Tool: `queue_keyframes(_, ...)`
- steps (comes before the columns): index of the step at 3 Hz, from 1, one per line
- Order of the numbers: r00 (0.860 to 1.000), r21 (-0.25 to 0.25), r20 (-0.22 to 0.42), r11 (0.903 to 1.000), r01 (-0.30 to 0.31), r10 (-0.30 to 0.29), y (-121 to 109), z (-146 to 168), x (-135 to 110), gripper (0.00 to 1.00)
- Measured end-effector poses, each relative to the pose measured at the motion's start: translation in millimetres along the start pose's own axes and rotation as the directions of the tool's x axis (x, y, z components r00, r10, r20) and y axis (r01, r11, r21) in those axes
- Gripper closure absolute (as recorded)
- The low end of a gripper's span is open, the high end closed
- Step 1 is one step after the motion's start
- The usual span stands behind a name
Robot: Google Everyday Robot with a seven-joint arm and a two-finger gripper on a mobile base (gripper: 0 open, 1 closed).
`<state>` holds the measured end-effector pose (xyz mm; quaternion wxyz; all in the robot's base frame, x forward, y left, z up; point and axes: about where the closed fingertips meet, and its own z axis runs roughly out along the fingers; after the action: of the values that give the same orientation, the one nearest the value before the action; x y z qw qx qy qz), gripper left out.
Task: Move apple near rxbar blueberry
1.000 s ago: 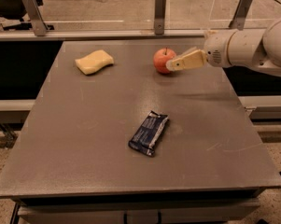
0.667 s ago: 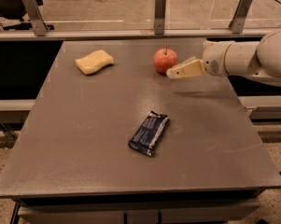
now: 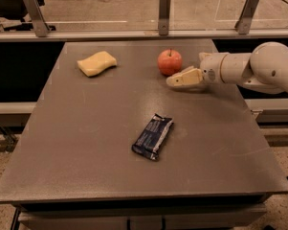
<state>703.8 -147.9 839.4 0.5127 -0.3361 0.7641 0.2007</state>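
- Shifted since a second ago: gripper, then level with the apple's right side, now lower and nearer the front edge, just beside the apple; apple, bar and sponge unmoved.
- One sponge at far left, well apart from everything else; only bare table between apple and bar.
- One apple, upright, at the far middle.
- One bar, flat near the centre, well apart from the apple.
- One arm, reaching in from the right, roughly level, gripper pointing left.
- Gripper opening: fully open; nothing in its hold.
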Motion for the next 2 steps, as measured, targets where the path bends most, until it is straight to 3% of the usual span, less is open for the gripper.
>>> queue_keyframes(1,1.000,-0.001,0.000,1.0000,-0.003,0.003,-0.7,1.3,1.6,0.00)
queue_keyframes(2,0.998,-0.027,0.057,0.9996,-0.012,0.014,5.0,3.3,-7.5,0.00)
